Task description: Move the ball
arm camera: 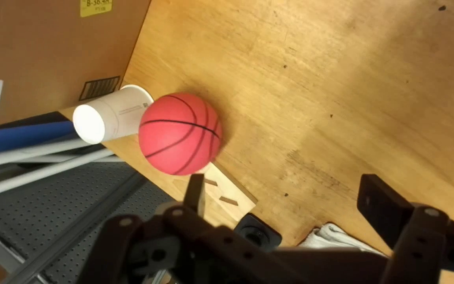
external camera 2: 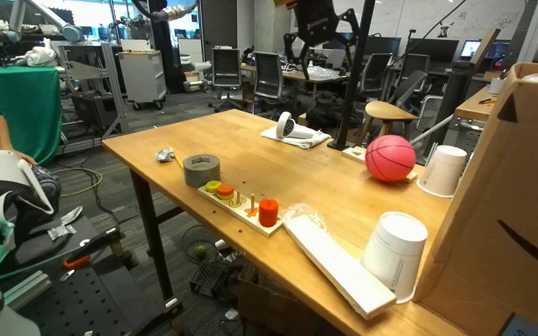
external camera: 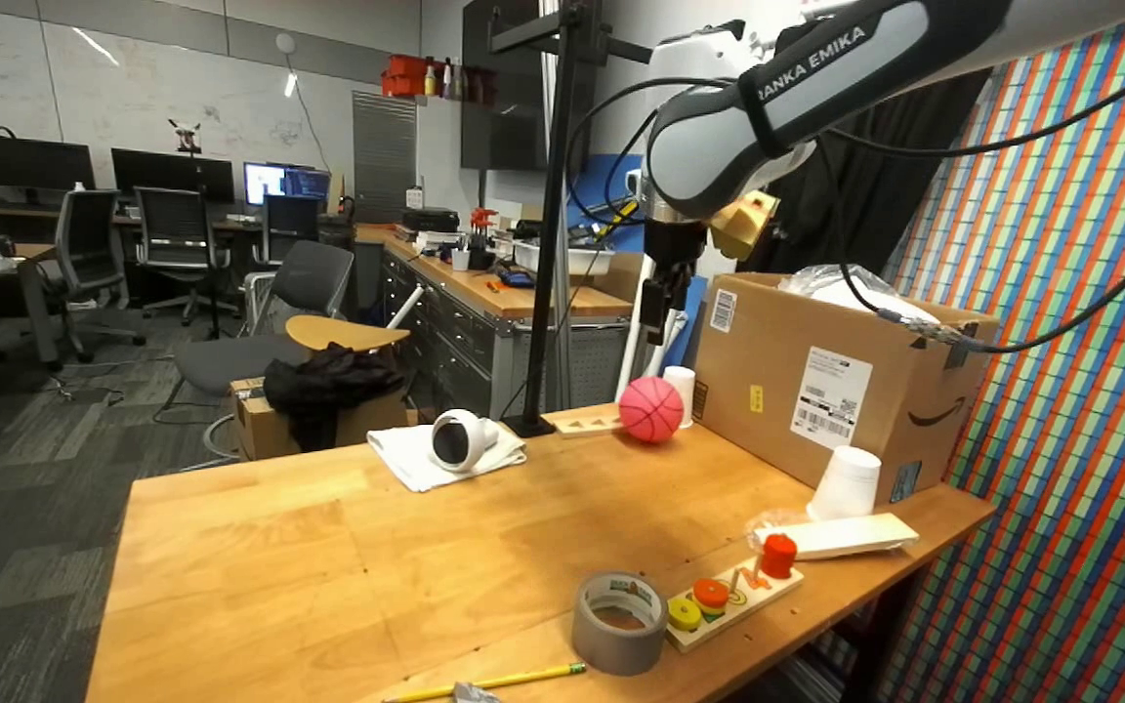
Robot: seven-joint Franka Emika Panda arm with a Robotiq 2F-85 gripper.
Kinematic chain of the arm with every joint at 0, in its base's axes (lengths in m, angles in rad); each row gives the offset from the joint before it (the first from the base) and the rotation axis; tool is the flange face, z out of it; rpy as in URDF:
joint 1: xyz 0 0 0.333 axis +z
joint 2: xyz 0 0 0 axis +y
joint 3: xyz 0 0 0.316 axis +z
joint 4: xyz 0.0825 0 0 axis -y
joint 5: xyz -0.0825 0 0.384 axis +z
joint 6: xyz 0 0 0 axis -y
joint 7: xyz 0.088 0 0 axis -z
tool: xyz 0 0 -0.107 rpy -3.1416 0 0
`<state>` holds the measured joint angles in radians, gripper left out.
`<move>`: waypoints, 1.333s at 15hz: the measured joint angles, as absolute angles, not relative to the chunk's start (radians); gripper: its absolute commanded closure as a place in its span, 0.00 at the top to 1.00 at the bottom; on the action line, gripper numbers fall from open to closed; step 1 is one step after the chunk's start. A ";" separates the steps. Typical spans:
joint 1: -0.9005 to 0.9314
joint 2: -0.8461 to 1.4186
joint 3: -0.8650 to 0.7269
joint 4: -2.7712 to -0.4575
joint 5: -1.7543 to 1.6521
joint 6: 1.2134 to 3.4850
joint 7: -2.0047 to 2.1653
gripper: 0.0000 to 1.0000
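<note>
Plainly round, the dark-seamed ball (external camera 2: 390, 158) sits beside a tapered cup (external camera 2: 442, 171)

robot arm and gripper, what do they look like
The arm is rounded, in white, grey and black, with black cables and lettering that reads RANKA EMIKA beside a black band. The gripper is black, with jointed fingers and small pale print on its body.

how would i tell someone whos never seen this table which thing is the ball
On the wooden table, find the big cardboard box. Near one corner of it, an upside-down white cup stands close to a pale board with triangular cut-outs. The ball is right beside that cup; unlike both, it is pink-red and round, with dark basketball seam lines.
</note>
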<state>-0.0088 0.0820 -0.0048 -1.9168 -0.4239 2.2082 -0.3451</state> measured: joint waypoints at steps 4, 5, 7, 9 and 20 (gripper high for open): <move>0.073 -0.042 0.072 -2.103 -0.479 2.212 -0.258 1.00; 0.088 -0.057 0.090 -2.136 -0.479 2.213 -0.248 1.00; 0.112 -0.072 0.115 -2.184 -0.472 2.217 -0.237 1.00; 0.124 -0.073 0.126 -2.213 -0.455 2.228 -0.236 1.00; 0.088 0.011 0.072 -2.255 -0.130 2.282 -0.288 1.00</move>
